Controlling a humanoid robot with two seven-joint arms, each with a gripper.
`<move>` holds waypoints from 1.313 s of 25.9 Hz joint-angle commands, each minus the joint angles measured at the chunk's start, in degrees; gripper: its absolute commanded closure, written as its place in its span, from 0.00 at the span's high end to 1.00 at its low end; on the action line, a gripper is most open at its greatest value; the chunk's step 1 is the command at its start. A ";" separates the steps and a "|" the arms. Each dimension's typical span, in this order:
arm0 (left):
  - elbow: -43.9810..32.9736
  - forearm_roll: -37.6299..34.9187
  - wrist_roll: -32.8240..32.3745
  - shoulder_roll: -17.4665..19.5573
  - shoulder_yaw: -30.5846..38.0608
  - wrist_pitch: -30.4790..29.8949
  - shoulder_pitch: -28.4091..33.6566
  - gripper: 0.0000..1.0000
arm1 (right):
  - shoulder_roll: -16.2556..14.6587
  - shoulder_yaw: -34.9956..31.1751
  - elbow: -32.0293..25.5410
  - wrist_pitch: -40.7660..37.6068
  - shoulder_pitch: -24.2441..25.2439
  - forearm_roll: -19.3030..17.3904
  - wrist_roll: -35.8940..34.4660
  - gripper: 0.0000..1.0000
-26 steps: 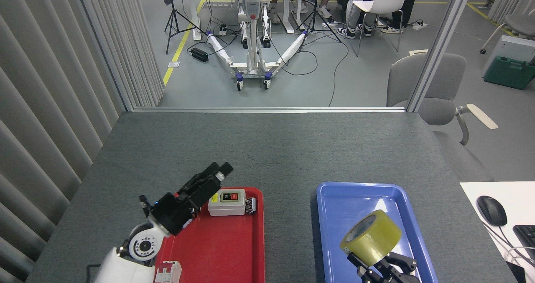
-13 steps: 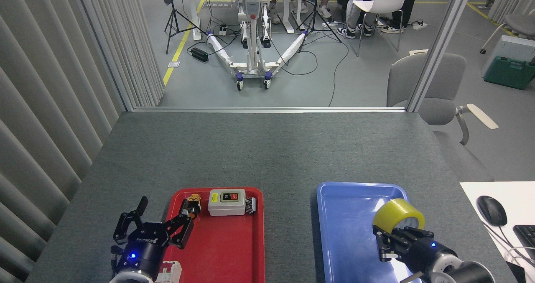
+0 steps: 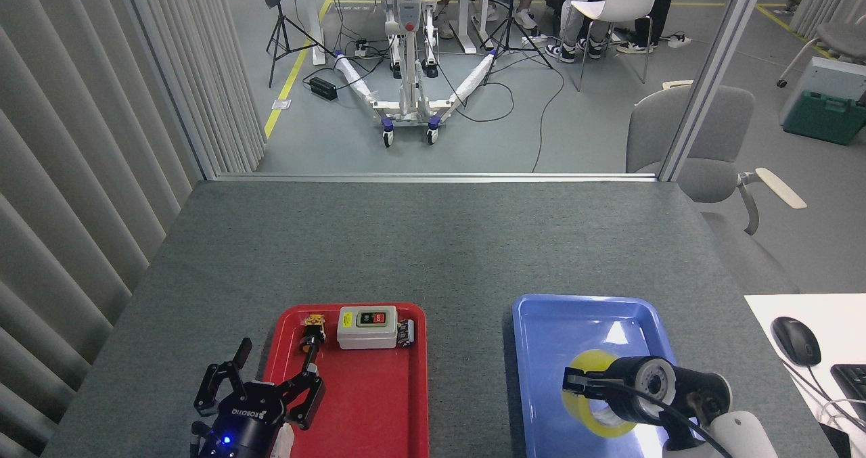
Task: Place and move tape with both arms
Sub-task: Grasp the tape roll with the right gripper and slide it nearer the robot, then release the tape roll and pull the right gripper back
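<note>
The yellow tape [image 3: 586, 362] lies low in the blue tray [image 3: 541, 336], its open core facing up. My right gripper [image 3: 575, 383] reaches leftward over it from the lower right. One black finger lies across the roll's rim and holds it, while the wrist hides the other finger. My left gripper [image 3: 277, 367] stands open at the bottom left, over the near left corner of the red tray [image 3: 379, 390]. Its fingers [image 3: 220, 383] are spread with nothing between them.
In the red tray's far end sit a grey switch box [image 3: 367, 327], a small black and gold part [image 3: 312, 329] and a dark connector [image 3: 406, 331]. A mouse [image 3: 795, 339] and keyboard [image 3: 854, 380] lie at the right edge. A grey chair [image 3: 697, 140] stands beyond the table's far right corner.
My right gripper swung left and down with the tape, bringing the roll from above the tray's right side into the tray. The left gripper moved lower and stayed open.
</note>
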 commanded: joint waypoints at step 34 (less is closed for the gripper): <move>-0.90 0.02 2.53 -1.37 0.50 -0.47 0.87 1.00 | -0.65 -9.84 2.80 -19.48 12.37 10.47 -68.96 1.00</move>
